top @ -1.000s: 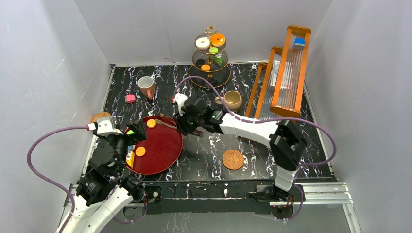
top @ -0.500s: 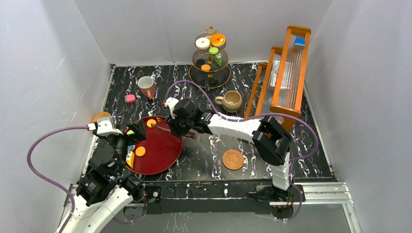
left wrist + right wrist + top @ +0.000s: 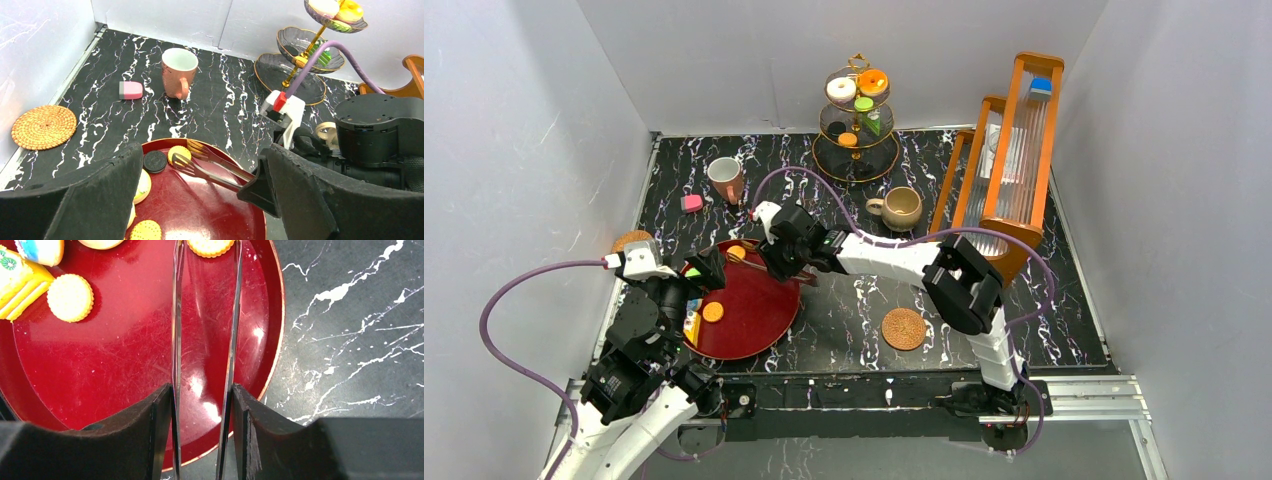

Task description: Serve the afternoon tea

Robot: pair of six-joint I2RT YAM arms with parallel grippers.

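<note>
My right gripper (image 3: 786,262) is shut on the metal tongs (image 3: 176,340), one arm against each finger. The tong arms stand apart, and their tips lie either side of a yellow cookie (image 3: 179,154) at the far edge of the red tray (image 3: 759,325). That cookie shows at the top edge of the right wrist view (image 3: 210,246). My left gripper (image 3: 699,272) is open and empty over the tray's left side. A dark cookie (image 3: 155,161), another yellow cookie (image 3: 70,297) and a yellow cake slice (image 3: 17,277) also lie on the tray.
The gold stand (image 3: 856,120) with several pastries is at the back. The pink mug (image 3: 725,178) and a pink pastry (image 3: 691,203) are back left, the beige mug (image 3: 902,206) is mid-right. Coasters lie at the left (image 3: 631,240) and front (image 3: 903,328). A wooden rack (image 3: 1014,150) stands on the right.
My right arm has moved left with the tongs, bringing their tips over the tray to the cookie at its far edge. The left arm has not moved.
</note>
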